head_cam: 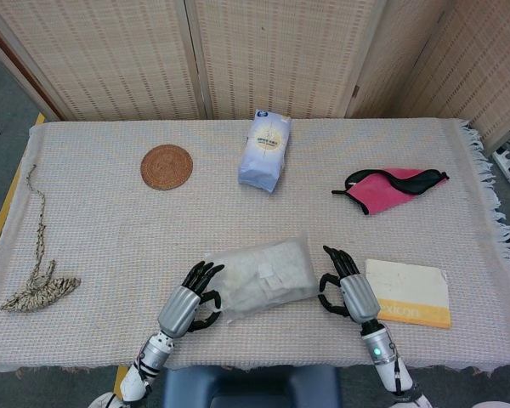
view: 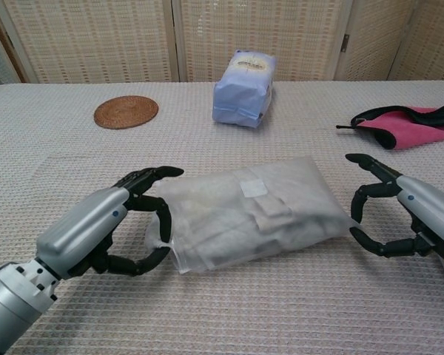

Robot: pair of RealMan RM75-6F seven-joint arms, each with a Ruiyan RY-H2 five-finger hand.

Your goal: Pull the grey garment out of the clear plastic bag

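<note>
**One of everything, two hands**

Around the single clear plastic bag [head_cam: 262, 278] with its one grey garment [view: 263, 214] sit two hands: left hand [head_cam: 193, 299] at one end, right hand [head_cam: 344, 286] at the other. Beyond the bag lie one round woven coaster [head_cam: 167, 167], one blue-white packet [head_cam: 265, 150] and one pink-and-black cloth [head_cam: 389, 187]. One yellow-edged board [head_cam: 408, 291] lies just past the right hand, one knotted cord [head_cam: 39, 276] well off past the left hand.
</note>
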